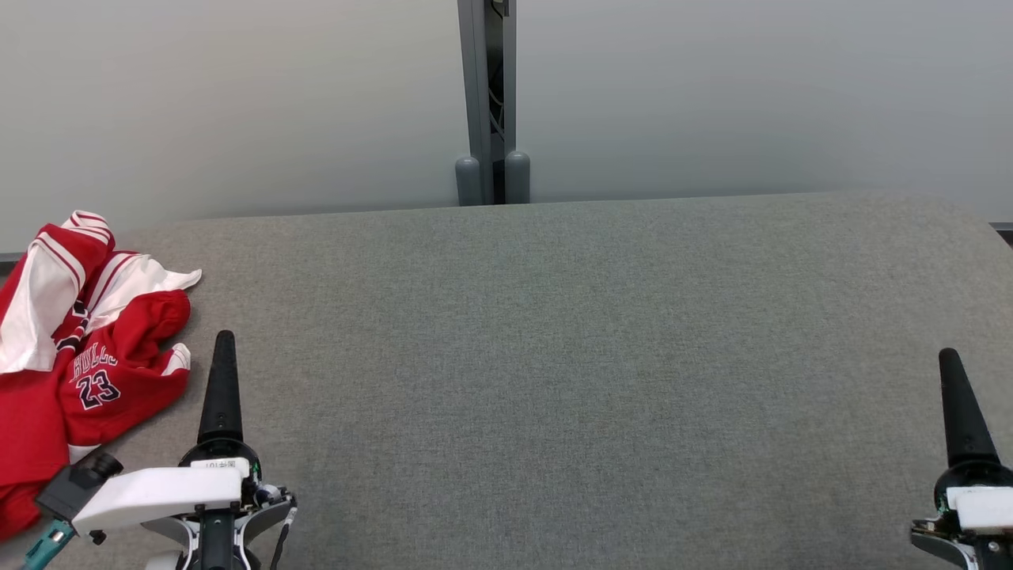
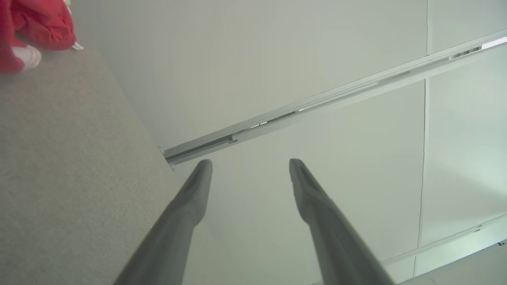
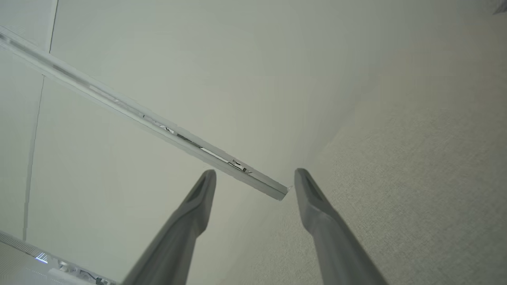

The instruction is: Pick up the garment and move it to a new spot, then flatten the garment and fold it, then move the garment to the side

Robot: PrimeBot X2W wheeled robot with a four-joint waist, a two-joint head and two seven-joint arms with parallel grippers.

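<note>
Left hand [image 2: 250, 164] and right hand [image 3: 255, 172] are held near, fingers apart, nothing gripped. The red garment [image 1: 87, 340] is bunched at the left of the table [image 1: 554, 356], beside the left hand. Pick-up is not yet started; next, the garment must be reached and pinched.

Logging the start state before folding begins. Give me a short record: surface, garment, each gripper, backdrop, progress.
surface: grey fabric, flat
garment: red and white jersey, number 23, crumpled at the far left of the surface
left gripper: open, holding nothing, just right of the garment, fingers apart from it
right gripper: open, holding nothing, at the far right
backdrop: pale wall, grey post at the middle
progress: garment not yet picked up
</note>
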